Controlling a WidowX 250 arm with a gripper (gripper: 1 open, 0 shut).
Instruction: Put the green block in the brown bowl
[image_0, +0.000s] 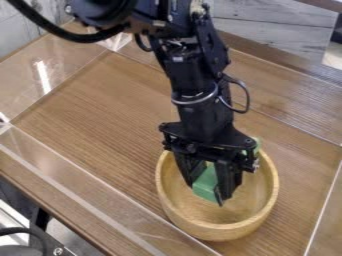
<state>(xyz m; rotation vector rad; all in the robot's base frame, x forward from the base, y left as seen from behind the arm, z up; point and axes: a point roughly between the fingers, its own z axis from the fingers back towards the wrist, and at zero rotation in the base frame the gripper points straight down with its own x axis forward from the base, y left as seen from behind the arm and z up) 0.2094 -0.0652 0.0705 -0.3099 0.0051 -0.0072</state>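
Note:
The brown bowl, round and light wood with a thick rim, sits near the table's front edge at lower right. My gripper points steeply down into the bowl and is shut on the green block. The block hangs tilted between the black fingers, inside the bowl's rim; whether it touches the bowl's floor I cannot tell. The black arm rises from the gripper toward the upper left.
A clear acrylic wall runs along the table's left and front edges. The wooden tabletop stretches behind and left of the bowl. Clutter shows at the lower left corner.

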